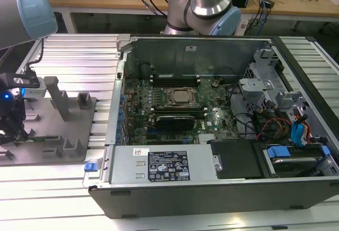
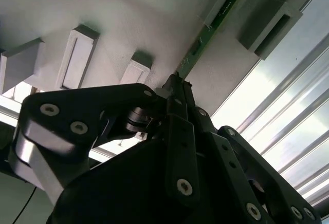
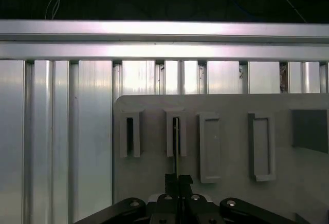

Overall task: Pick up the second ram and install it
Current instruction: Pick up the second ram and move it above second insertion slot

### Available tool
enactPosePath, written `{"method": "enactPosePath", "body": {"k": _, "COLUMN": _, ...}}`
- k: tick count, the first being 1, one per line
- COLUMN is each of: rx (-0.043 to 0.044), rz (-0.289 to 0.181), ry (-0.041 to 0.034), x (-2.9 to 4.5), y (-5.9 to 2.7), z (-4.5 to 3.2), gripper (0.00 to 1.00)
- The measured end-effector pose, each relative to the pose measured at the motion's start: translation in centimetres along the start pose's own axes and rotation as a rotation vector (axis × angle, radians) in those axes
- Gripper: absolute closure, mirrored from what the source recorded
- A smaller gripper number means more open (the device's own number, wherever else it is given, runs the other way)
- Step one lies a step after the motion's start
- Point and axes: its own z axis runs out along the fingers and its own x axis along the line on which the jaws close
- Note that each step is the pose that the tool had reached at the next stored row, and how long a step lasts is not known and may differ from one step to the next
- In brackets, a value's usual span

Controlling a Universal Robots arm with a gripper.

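Note:
The second ram (image 2: 208, 34) is a thin green stick standing on edge in a slot of the grey slotted tray (image 2: 154, 23). In the first wrist view it shows edge-on as a dark line (image 3: 176, 147) in the tray's second slot. My gripper (image 2: 177, 82) is shut on the near end of the stick, its black fingers (image 3: 184, 181) pressed together around it. In the exterior view the gripper (image 1: 11, 130) hangs low over the tray (image 1: 74, 122) at the far left, well away from the open computer case.
The open computer case (image 1: 212, 188) lies to the exterior view's right of the tray, with the green motherboard (image 1: 212, 117) and its memory slots (image 1: 175, 77) inside. Ribbed aluminium table (image 1: 79, 56) surrounds both. Upright grey posts (image 1: 55, 96) rise from the tray.

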Motion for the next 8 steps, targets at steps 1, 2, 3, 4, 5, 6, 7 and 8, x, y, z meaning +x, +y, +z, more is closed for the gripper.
{"method": "enactPosePath", "body": {"k": 1, "rx": 0.0001, "rz": 0.000, "ry": 0.0000, "x": -0.01, "y": 0.00, "z": -0.18, "gripper": 0.91}}
{"method": "enactPosePath", "body": {"k": 2, "rx": 0.0000, "rz": 0.000, "ry": 0.0000, "x": -0.01, "y": 0.00, "z": -0.32, "gripper": 0.91}}
{"method": "enactPosePath", "body": {"k": 3, "rx": 0.0001, "rz": 0.000, "ry": 0.0001, "x": -0.02, "y": 0.01, "z": -0.65, "gripper": 0.91}}
{"method": "enactPosePath", "body": {"k": 4, "rx": 0.0002, "rz": -0.003, "ry": -0.0001, "x": -0.03, "y": 0.02, "z": -0.78, "gripper": 0.91}}
{"method": "enactPosePath", "body": {"k": 5, "rx": -0.0002, "rz": -0.003, "ry": 0.0002, "x": -0.03, "y": 0.03, "z": -0.89, "gripper": 0.91}}
{"method": "enactPosePath", "body": {"k": 6, "rx": 0.0000, "rz": -0.004, "ry": 0.0001, "x": -0.04, "y": 0.04, "z": -1.20, "gripper": 0.91}}
{"method": "enactPosePath", "body": {"k": 7, "rx": -0.0001, "rz": -0.004, "ry": 0.0002, "x": -0.04, "y": 0.04, "z": -1.44, "gripper": 0.91}}
{"method": "enactPosePath", "body": {"k": 8, "rx": -0.0001, "rz": -0.004, "ry": 0.0002, "x": -0.05, "y": 0.05, "z": -1.62, "gripper": 0.91}}
